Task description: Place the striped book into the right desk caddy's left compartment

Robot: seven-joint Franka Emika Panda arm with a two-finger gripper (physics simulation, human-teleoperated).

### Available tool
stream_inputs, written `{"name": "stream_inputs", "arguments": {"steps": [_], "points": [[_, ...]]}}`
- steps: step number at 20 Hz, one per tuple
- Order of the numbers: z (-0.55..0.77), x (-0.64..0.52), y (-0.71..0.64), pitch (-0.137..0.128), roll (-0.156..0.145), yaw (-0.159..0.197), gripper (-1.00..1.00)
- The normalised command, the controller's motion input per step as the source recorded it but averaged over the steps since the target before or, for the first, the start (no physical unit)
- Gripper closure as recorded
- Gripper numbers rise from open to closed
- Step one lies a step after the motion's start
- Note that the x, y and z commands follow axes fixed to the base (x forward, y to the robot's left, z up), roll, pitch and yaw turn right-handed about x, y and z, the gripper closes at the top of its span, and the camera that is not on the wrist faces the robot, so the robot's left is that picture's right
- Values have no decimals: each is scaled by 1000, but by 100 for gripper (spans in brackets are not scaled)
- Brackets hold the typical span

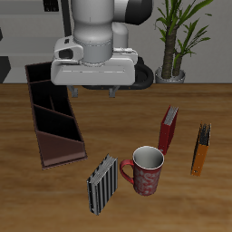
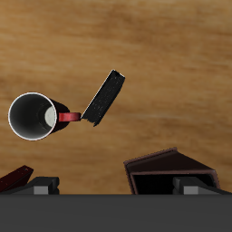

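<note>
The striped book point(image 1: 101, 184) stands upright near the table's front edge, with grey and black stripes on its cover. It also shows edge-on in the wrist view point(image 2: 104, 97). The right desk caddy point(image 1: 52, 111) is a long dark brown box with inner dividers and one sloping end; that end shows in the wrist view point(image 2: 172, 170). My gripper point(image 1: 96, 91) hangs high above the table's back part, open and empty, well away from the book. Its fingertips point(image 2: 42, 186) show at the wrist view's edge.
A red patterned mug point(image 1: 145, 169) stands beside the striped book and also shows in the wrist view point(image 2: 33, 117). A red book point(image 1: 169, 129) and an orange book point(image 1: 201, 148) stand upright beyond the mug. A potted plant point(image 1: 174, 36) is at the back.
</note>
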Motion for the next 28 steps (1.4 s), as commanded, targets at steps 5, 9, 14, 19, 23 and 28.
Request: {"name": "stream_inputs", "arguments": {"steps": [5,9,14,19,23,28], "points": [[-135,249,196,-32,3,-48,-100],[-183,204,78,-43,-8,-23,-100],[-250,134,-25,-56,8,-62,-100],[-423,181,-72,19,-10,-68,-100],[-348,158,-29,30,-13,-20,-100],[-365,123,-18,32,0,-7,-100]]}}
